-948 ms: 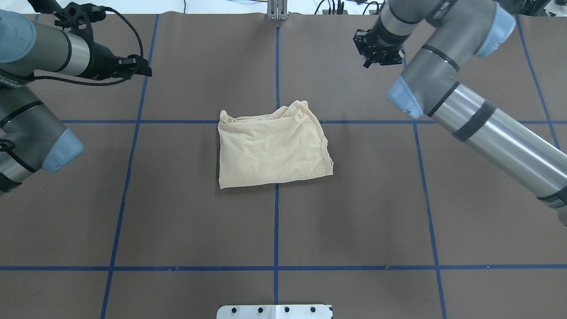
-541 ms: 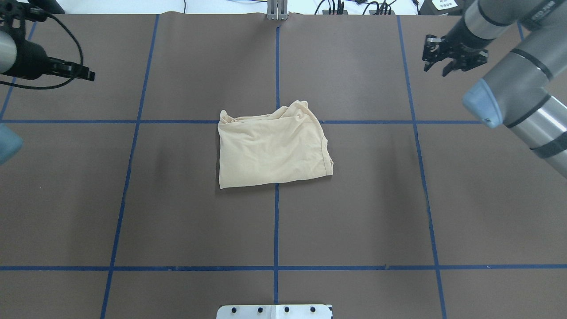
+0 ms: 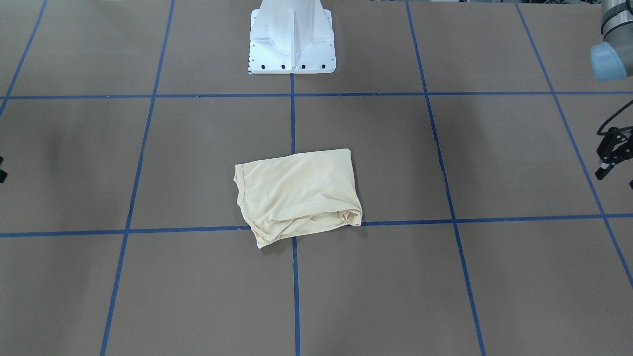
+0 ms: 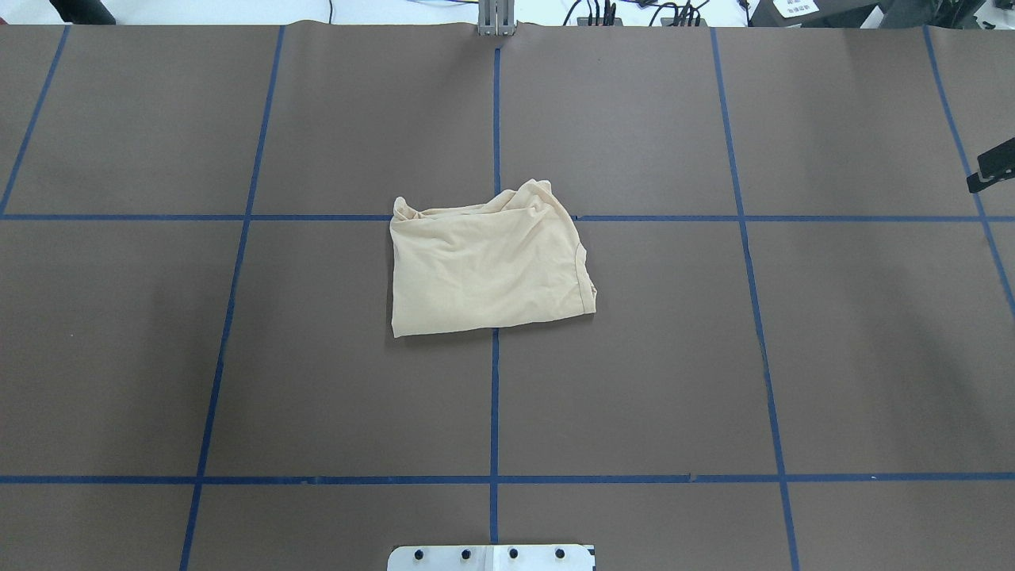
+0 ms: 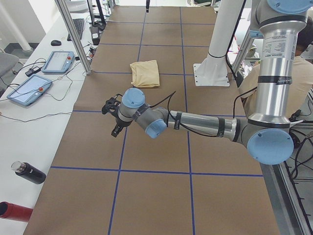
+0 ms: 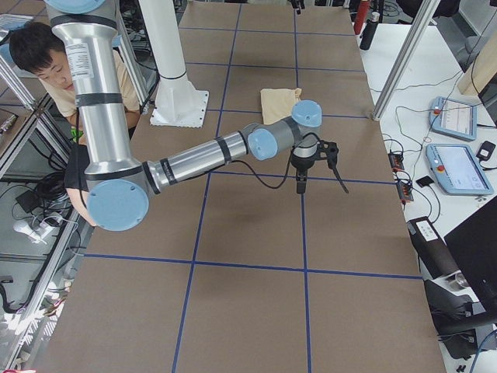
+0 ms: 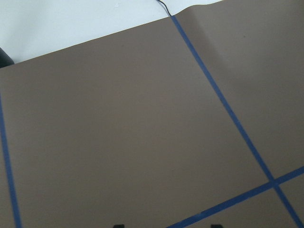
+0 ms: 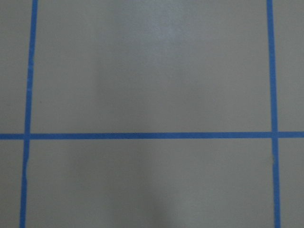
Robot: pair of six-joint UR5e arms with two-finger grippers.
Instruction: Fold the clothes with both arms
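The clothes are one cream-yellow shirt, folded into a rough rectangle at the table's middle with bunched cloth along its far edge. It also shows in the front-facing view; its print and label are hidden. Both arms stand far out to the sides, apart from it. My left gripper hangs at the table's left end, its tips wide apart and empty. My right gripper is at the right end with fingers spread and empty. Only a black tip of it shows overhead.
The brown table cover carries a grid of blue tape lines. The white pedestal stands at the robot's side. Tablets and bottles lie on the white bench past the far edge. A person sits behind the robot.
Both arms have swung outward, the left to the left and the right to the right, almost leaving the overhead view. The shirt has not moved.
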